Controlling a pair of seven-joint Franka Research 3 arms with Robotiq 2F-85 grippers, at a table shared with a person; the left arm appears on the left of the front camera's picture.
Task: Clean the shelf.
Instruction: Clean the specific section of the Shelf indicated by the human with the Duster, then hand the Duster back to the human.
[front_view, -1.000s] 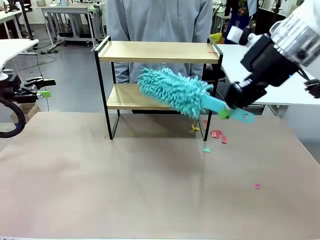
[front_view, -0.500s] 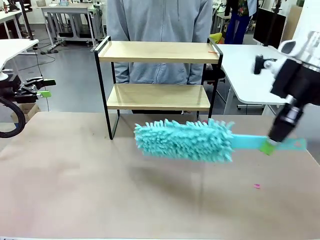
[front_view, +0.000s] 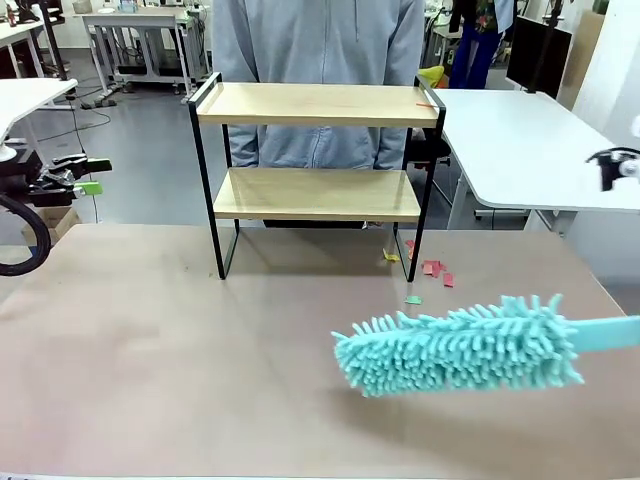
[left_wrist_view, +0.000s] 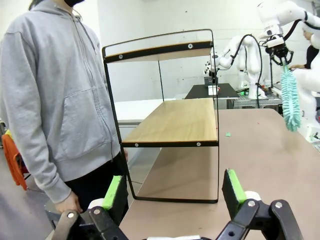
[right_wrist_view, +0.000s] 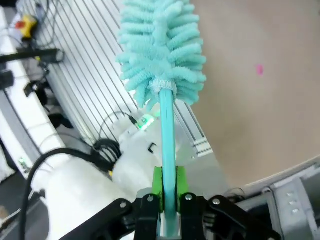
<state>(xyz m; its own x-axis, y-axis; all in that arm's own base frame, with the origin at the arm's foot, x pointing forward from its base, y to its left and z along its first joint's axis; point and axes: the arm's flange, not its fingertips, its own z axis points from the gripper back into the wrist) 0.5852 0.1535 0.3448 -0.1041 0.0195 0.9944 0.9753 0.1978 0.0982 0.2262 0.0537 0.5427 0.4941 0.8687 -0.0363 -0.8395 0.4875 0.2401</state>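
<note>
- Right claw (right_wrist_view: 168, 200) clamps the duster (front_view: 460, 345) handle, head beyond its fingertips, well apart from the shelf (front_view: 315, 105).
- Left claw (left_wrist_view: 175, 192) gapes wide, holding nothing.
- Likely between sweeps; next, swing the head over a board.

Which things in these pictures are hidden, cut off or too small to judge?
- Front view: the duster handle is cut off by the right edge.
- Front view: the paper scraps beside the shelf are too small to count.
- Left wrist view: the top board's upper face is hidden, seen from below.
- Right wrist view: the right gripper pads cover the handle's gripped sides.
</note>
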